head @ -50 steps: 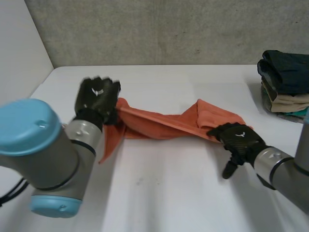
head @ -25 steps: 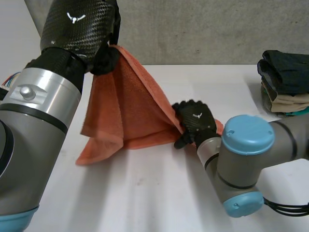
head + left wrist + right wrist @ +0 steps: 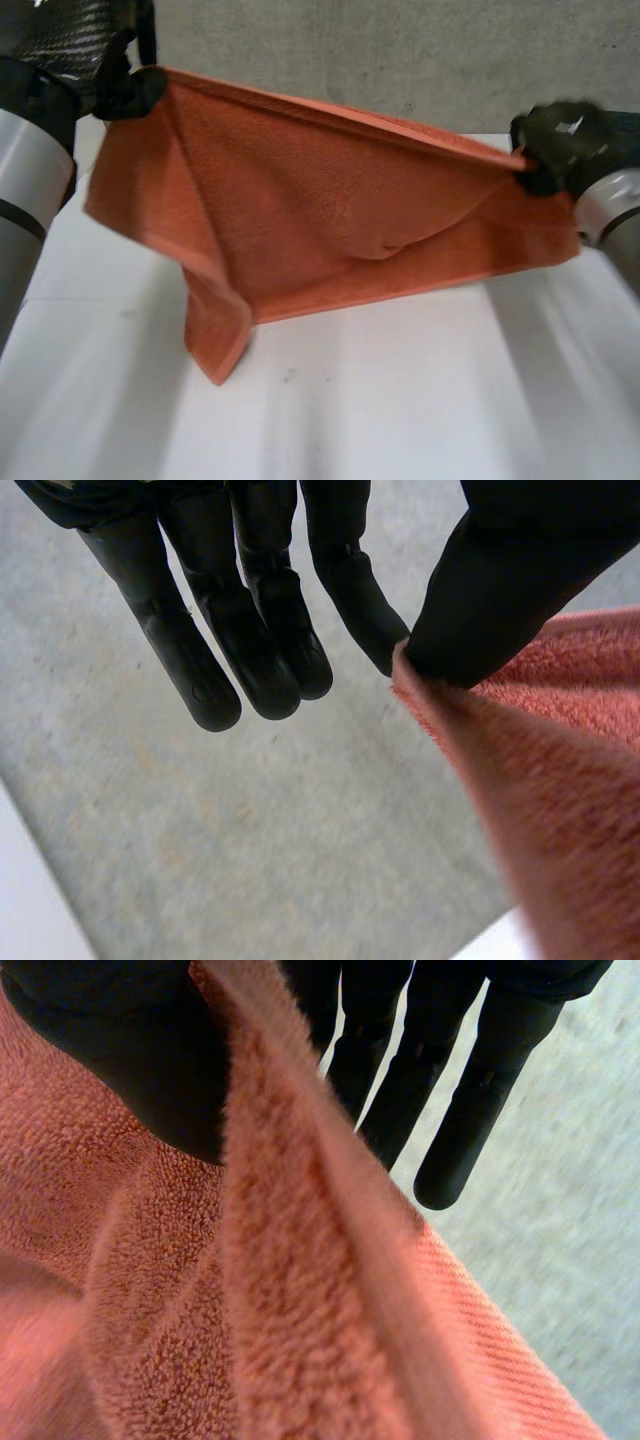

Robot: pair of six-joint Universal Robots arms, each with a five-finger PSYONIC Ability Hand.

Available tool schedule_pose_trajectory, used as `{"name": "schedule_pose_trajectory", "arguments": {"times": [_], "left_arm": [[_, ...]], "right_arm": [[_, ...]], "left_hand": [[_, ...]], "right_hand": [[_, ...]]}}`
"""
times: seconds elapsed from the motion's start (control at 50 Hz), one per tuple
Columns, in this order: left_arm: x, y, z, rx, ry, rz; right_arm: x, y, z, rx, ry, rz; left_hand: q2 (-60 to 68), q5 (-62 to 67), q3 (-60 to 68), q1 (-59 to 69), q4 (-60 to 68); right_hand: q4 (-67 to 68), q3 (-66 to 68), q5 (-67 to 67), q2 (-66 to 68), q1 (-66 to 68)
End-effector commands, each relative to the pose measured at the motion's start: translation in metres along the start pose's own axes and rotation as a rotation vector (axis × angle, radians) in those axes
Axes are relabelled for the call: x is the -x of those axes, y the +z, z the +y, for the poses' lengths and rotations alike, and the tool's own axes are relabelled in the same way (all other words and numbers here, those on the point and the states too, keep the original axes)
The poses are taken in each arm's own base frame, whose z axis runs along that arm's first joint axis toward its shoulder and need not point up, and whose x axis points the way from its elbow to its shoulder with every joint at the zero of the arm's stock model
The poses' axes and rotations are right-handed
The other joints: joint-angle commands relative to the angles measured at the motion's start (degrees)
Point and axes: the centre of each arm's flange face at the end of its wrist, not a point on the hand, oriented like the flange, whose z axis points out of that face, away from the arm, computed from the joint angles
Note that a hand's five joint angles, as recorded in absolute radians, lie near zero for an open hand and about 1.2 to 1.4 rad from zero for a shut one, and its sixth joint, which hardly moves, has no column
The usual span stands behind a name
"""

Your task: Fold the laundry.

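Note:
An orange towel (image 3: 320,210) hangs stretched in the air above the white table (image 3: 400,400). My left hand (image 3: 110,85) is raised high and pinches one top corner of the towel (image 3: 520,750) between thumb and a finger. My right hand (image 3: 560,140) holds the opposite top corner, with the towel's edge (image 3: 300,1260) pinched between its thumb and straight fingers. The top edge runs taut between both hands. A lower corner droops down toward the table at the left side.
A grey concrete wall (image 3: 400,60) stands behind the table.
Both hands have risen and moved apart, lifting the towel off the table and spreading it wide. My right hand closed on a corner and swung out to the right.

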Motion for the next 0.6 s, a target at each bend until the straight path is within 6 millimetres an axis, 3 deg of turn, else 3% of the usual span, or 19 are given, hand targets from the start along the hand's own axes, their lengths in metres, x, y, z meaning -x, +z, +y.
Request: {"name": "schedule_pose_trajectory", "arguments": {"times": [0.02,0.08,0.16,0.2,0.28,0.36,0.4,0.46,0.5,0.52,0.56,0.58,0.6], "left_arm": [[0.017,0.001,0.018,0.116,0.04,-0.017],[0.017,0.001,0.027,0.162,0.045,0.027],[0.014,0.003,0.053,0.256,0.05,0.085],[0.006,0.006,0.084,0.346,0.05,0.124],[-0.004,0.018,0.125,0.448,0.069,0.161],[-0.011,0.037,0.153,0.468,0.111,0.176],[-0.014,0.058,0.167,0.432,0.16,0.174],[-0.011,0.095,0.167,0.305,0.212,0.131],[-0.006,0.115,0.16,0.215,0.236,0.093],[0.0,0.136,0.145,0.099,0.24,0.049],[0.004,0.154,0.125,-0.029,0.245,0.004],[0.011,0.169,0.102,-0.164,0.25,-0.05],[0.015,0.175,0.092,-0.23,0.245,-0.078]], "right_arm": [[-0.04,-0.041,-0.092,-0.055,-0.076,-0.03],[-0.049,-0.052,-0.105,-0.037,-0.102,-0.052],[-0.056,-0.056,-0.096,0.047,-0.097,-0.109],[-0.052,-0.048,-0.076,0.119,-0.089,-0.156],[-0.046,-0.032,-0.038,0.246,-0.133,-0.213],[-0.041,-0.018,-0.011,0.317,-0.183,-0.231],[-0.042,-0.004,0.003,0.345,-0.189,-0.209],[-0.04,0.015,0.008,0.298,-0.209,-0.186],[-0.029,0.038,-0.003,0.17,-0.226,-0.148],[-0.028,0.045,-0.01,0.111,-0.227,-0.124],[-0.027,0.064,-0.036,-0.094,-0.214,-0.033],[-0.029,0.07,-0.044,-0.167,-0.206,0.002],[-0.032,0.076,-0.055,-0.255,-0.19,0.047]], "left_hand": [[11.39,14.35,11.64,13.5,11.23],[11.39,14.35,11.64,13.5,11.23],[11.39,14.35,11.64,13.5,11.23],[11.39,14.35,11.64,13.5,11.23],[11.39,14.35,11.64,13.5,11.23],[11.39,14.35,11.64,13.5,11.23],[11.39,14.35,11.64,13.5,11.23],[11.39,14.35,11.64,13.5,11.23],[11.39,14.35,11.64,13.5,11.23],[11.39,14.35,11.64,13.5,11.23],[11.39,14.35,11.64,13.5,11.23],[11.39,14.35,11.64,13.5,11.23],[11.39,14.35,11.64,13.5,11.23]], "right_hand": [[11.5,12.14,14.71,12.99,16.89],[11.5,12.14,14.71,12.99,16.89],[11.5,12.14,14.71,12.99,16.89],[11.5,12.14,14.71,12.99,16.89],[11.5,12.14,14.71,12.99,16.89],[11.5,12.14,14.71,12.99,16.89],[11.5,12.14,14.71,12.99,16.89],[11.5,12.14,14.71,12.99,16.89],[11.5,12.14,14.71,12.99,16.89],[11.5,12.14,14.71,12.99,16.89],[11.5,12.14,14.71,12.99,16.89],[11.5,12.14,14.71,12.99,16.89],[11.5,12.14,14.71,12.99,16.89]]}}
